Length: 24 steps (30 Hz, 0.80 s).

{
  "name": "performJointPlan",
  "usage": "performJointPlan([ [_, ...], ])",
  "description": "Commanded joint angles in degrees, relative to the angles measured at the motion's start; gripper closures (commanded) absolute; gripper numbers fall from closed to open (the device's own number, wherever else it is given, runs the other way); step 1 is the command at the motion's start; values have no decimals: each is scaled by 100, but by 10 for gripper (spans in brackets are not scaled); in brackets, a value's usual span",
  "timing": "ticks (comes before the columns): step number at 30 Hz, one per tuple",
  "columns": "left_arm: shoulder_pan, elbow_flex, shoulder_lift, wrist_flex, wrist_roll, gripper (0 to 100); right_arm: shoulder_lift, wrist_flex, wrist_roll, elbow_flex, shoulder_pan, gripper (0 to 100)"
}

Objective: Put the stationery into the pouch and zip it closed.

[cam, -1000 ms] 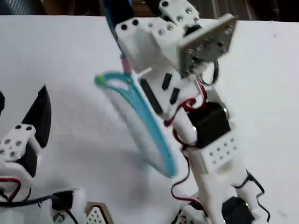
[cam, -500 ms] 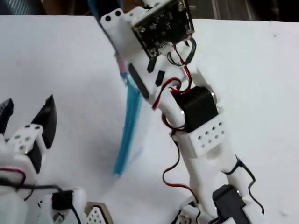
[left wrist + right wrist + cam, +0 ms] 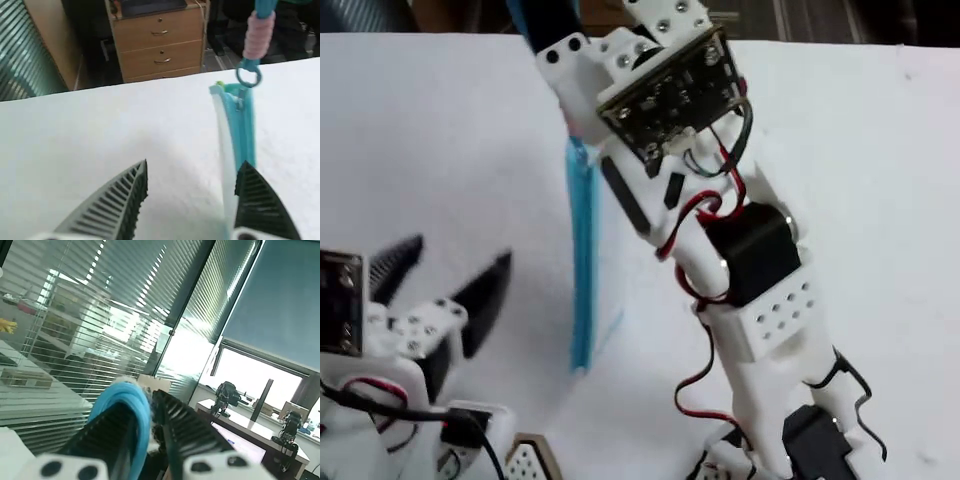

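White table [image 3: 440,130], office drawers behind. Pouch [image 3: 583,260]: hangs edge-on over the table, zip side turned to your left gripper [image 3: 194,167], which waits just beside it with jaws wide. Right gripper [image 3: 150,400]: clamped on the strap [image 3: 257,35], likely to steady the pouch.

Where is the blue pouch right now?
In the high view, the pouch hangs from the right gripper over the table, beside the open left gripper.
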Motion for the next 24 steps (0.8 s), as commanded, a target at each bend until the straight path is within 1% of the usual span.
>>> performJointPlan([
  [1,541,580,-286,-229,369,708,-242,75,35,-176,-22,982],
  [5,884,1187,-92,-870,747,708,-242,75,44,-176,-22,982],
  [9,936,1538,391,-1521,993,699,-242,75,44,-176,-22,982],
  [12,945,1538,734,-1837,1160,698,-242,75,44,-176,-22,982],
  [17,1411,1547,1147,-2110,1415,698,-242,75,44,-176,-22,982],
  [20,1420,1538,1376,-2338,1345,705,-242,75,53,-176,-22,982],
  [24,1473,1547,1569,-2541,932,778,-242,75,53,-176,-22,982],
])
